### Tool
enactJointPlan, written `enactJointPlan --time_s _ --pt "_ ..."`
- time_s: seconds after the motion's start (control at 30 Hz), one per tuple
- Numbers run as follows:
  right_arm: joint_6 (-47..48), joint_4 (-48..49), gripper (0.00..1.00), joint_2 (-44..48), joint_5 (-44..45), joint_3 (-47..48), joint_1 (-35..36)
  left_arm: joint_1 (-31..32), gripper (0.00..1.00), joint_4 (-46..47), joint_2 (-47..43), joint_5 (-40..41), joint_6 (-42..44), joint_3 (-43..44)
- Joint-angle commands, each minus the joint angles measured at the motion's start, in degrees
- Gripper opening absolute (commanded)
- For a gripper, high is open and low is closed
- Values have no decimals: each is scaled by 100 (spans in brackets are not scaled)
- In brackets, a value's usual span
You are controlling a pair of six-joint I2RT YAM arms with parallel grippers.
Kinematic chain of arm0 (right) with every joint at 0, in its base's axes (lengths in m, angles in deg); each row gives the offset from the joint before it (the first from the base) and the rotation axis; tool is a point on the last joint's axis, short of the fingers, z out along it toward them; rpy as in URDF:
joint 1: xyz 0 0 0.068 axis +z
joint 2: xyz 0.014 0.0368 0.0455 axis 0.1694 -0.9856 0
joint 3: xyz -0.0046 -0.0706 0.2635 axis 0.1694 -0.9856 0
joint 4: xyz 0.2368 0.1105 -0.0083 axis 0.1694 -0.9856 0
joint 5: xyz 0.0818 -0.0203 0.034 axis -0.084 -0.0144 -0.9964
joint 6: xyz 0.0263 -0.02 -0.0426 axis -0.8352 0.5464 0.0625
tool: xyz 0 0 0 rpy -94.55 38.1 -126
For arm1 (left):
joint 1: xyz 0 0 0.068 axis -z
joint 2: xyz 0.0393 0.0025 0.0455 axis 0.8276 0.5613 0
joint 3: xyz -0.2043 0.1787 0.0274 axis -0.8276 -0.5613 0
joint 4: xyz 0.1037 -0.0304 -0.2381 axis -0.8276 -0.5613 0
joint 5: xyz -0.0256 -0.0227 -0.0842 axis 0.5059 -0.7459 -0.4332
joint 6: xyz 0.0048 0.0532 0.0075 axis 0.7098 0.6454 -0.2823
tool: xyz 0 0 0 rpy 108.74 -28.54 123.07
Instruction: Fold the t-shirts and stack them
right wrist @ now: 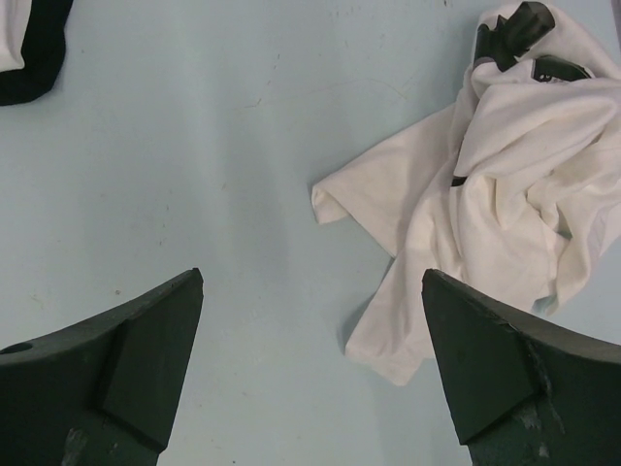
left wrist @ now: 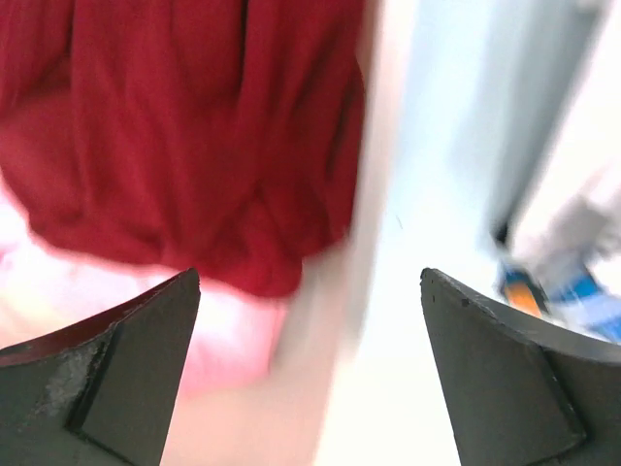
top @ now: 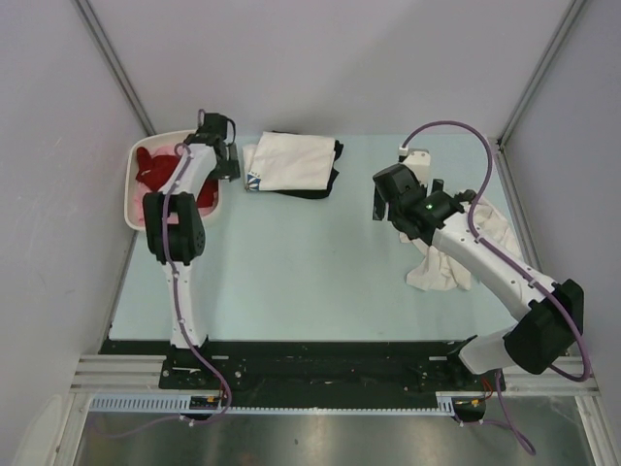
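T-shirts sit in three spots: a folded stack (top: pixel 291 163) far centre, a crumpled white shirt (top: pixel 456 254) at right, red (top: pixel 160 167) and pink (top: pixel 207 200) ones in the basin (top: pixel 130 199) far left.
Left arm reaches far along the basin's right rim, its left hand (left wrist: pixel 310 369) spread open, holding nothing. Right arm bends leftward over the tabletop (top: pixel 291 272), its right hand (right wrist: pixel 312 374) open and empty beside the crumpled shirt.

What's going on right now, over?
Both grippers open, empty. Left gripper over dark red shirt in basin. Crumpled white shirt unfolded. Nothing in the way.
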Motion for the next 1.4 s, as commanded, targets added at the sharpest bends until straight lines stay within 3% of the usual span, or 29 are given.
enactJointPlan --time_s 0.0,0.1,0.3,0.43,0.57,0.73,1.03,1.1,1.13,1.2,1.23,1.3,1.33,1.37 --pt "381 -20 100 191 140 -136 -35 1228 100 -639 -2376 708 -351 -753" --pt "452 -189 100 77 52 -434 -70 2151 100 -657 -3537 1359 -527 -1877" --pt "451 599 100 190 -386 -1577 -771 3366 100 45 -5603 466 -1160 -4477" --pt "504 1076 100 16 -1282 -1807 -1326 3579 100 669 -6503 -388 -1643 -5721" --pt "645 1725 100 -327 -1590 -1798 -1555 3947 100 793 -6864 -327 -2073 -6267" --pt "601 2201 100 -977 -2250 -1701 -1775 4273 100 864 -6742 -310 -2127 -6312" --pt "557 2562 97 -2102 -2067 -1613 -1775 4388 100 1277 -6549 -485 -2039 -6532" --pt "523 2562 88 -2278 -2005 -1578 -1793 4388 100 1303 -6513 -433 -2013 -6523" --pt "522 2562 74 -2331 -1970 -1561 -1802 4388 100 1312 -6496 -441 -1995 -6514" --pt "496 2553 56 -2436 -1935 -1534 -1784 4388 100 1338 -6443 -398 -1960 -6505" --pt "496 2544 34 -2463 -1909 -1517 -1767 4388 100 1347 -6434 -389 -1960 -6505" --pt "479 2492 9 -2481 -1786 -1473 -1723 4388 100 1391 -6399 -397 -1942 -6523" --pt "478 2465 0 -2490 -1742 -1455 -1714 4388 100 1391 -6390 -389 -1934 -6532" --pt "487 2439 0 -2472 -1698 -1446 -1688 4388 100 1400 -6381 -389 -1934 -6540"
